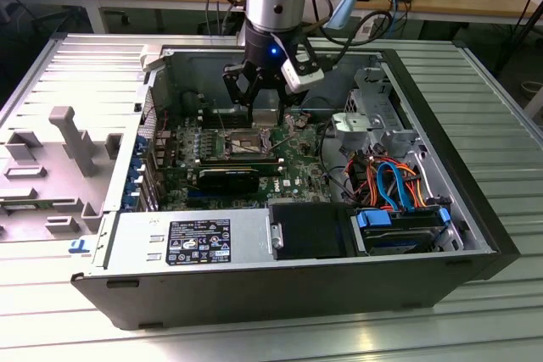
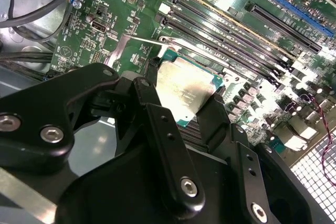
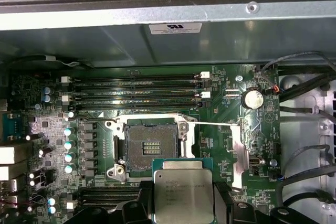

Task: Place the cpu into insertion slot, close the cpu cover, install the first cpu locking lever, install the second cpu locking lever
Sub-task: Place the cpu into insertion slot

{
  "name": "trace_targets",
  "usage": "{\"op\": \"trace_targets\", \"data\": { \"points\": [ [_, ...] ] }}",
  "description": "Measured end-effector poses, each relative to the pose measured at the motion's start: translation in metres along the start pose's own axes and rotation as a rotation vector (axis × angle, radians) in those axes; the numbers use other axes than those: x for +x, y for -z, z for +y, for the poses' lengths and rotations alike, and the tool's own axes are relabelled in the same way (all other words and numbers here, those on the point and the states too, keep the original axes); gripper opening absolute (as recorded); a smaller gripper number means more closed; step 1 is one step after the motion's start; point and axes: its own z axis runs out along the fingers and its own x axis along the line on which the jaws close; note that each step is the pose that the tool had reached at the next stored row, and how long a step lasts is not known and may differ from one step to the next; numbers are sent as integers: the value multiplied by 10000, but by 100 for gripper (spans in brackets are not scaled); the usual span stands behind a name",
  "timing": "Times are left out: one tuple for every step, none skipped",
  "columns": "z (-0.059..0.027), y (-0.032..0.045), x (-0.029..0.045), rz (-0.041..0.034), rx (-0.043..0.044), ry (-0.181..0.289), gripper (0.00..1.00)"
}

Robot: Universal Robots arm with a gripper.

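Cpu (image 3: pixel 184 196), a small flat square chip with a dull silver metal top, is pinched between the black gripper's (image 2: pixel 179 95) jaws, near the square dark-centred, silver-rimmed insertion slot (image 3: pixel 149 148) beyond. Released tilted or offset, it could damage the contacts.

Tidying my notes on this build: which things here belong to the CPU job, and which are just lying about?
Job: cpu, held by the end effector; insertion slot, empty.
Lying about: memory slots; coin battery; power supply; coloured cables.
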Motion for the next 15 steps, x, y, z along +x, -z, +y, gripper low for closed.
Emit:
{"op": "trace_targets", "data": {
  "points": [
    [0,-2,0,0,1,0,54],
    [0,-4,0,0,0,0,54],
    [0,-8,0,1,0,0,54],
    [0,-10,0,0,0,0,54],
    [0,-12,0,0,0,0,54],
    [0,-13,0,1,1,0,54],
    [0,-16,0,1,0,0,54],
    [1,-17,0,0,0,0,54],
    [1,-19,0,1,1,0,54],
    [1,-21,0,0,0,0,54],
    [1,-22,-1,0,0,0,54],
    [1,-25,0,0,1,0,54],
    [1,-27,-1,0,1,1,54],
    [1,-29,-1,0,0,0,54],
    [1,-32,-1,0,1,0,54]
  ]
}}
